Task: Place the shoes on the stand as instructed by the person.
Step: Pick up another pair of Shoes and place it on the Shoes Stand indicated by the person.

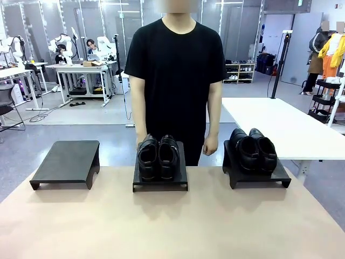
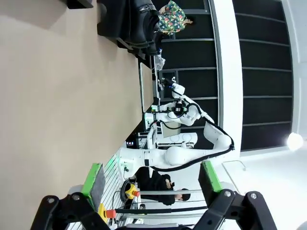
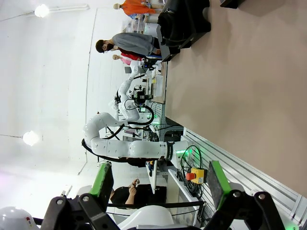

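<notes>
Awaiting direction: shoes (image 1: 157,156) paired on middle stand (image 1: 160,183), second pair (image 1: 253,149) on right stand (image 1: 256,178); left stand (image 1: 67,162) bare. Left gripper (image 2: 151,184) and right gripper (image 3: 160,184) gaping, empty. Person (image 1: 177,75) behind, hands down.

right pincer (image 3: 158,184): green pads apart, jaws wide, nothing between them | surface (image 3: 240,91): tan, runs up the frame's right side | shoes (image 3: 184,21): 1 glossy black pair at top, on a dark stand (image 3: 165,52) | right pincer well apart from shoes
</notes>
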You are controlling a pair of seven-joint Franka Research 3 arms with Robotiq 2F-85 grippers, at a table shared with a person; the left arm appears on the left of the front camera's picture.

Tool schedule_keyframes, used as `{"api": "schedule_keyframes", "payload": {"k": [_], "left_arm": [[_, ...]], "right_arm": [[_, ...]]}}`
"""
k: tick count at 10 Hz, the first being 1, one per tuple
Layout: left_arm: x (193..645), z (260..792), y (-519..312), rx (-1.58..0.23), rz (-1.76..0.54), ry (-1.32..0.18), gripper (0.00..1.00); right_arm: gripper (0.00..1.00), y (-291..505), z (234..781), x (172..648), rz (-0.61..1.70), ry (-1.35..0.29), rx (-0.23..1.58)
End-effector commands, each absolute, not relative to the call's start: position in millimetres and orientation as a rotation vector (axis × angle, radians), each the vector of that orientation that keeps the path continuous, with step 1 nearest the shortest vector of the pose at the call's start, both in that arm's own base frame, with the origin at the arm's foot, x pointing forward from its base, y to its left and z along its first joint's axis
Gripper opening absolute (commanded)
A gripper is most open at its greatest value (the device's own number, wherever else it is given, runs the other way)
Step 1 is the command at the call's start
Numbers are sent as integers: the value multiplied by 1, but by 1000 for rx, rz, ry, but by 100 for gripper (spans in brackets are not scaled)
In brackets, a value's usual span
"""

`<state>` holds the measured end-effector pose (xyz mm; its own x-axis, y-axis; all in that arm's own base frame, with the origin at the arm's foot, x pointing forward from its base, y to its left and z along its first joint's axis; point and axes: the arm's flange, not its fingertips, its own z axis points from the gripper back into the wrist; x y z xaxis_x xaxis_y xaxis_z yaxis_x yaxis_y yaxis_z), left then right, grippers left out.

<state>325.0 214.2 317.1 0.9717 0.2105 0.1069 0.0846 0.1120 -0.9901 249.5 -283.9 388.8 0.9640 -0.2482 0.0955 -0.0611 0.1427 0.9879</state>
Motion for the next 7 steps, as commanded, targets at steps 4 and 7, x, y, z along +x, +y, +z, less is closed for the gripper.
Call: {"api": "schedule_keyframes", "payload": {"k": [4, 7], "left_arm": [[322, 324, 214, -1448, 72, -241, 100], [322, 324, 214, -1448, 72, -241, 100]], "right_arm": [[100, -283, 391, 249, -137, -269, 1415], [100, -283, 391, 249, -137, -269, 1415]]}}
